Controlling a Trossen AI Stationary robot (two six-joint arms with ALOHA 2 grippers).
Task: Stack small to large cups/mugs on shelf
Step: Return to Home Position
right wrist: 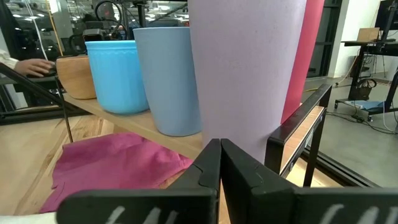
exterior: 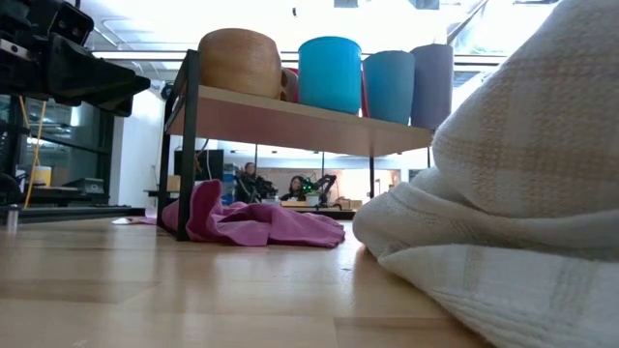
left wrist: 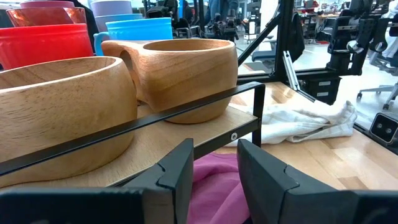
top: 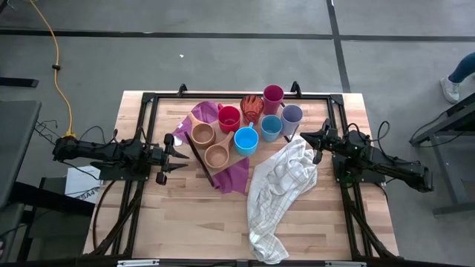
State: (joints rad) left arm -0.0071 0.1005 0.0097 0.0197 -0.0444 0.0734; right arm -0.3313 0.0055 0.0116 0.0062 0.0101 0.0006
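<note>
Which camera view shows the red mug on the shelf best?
The high view: the red mug shows whole from above. The left wrist view shows only part of its side, behind a wooden mug. The low view gives at most a red sliver; the right wrist view misses it.

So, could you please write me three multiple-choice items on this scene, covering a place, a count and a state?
1. Where does the crumpled magenta cloth lie relative to the light-wood shelf board on its black frame? A on top; B underneath; C far away.
2. How many round tan wooden mugs stand on the shelf? A one; B two; C four.
3. How is the left gripper? A open, empty; B shut on a mug; C shut on the cloth.
Answers: B, the low view shows it beneath the board; B, two sit side by side; A, fingers apart, holding nothing.
</note>
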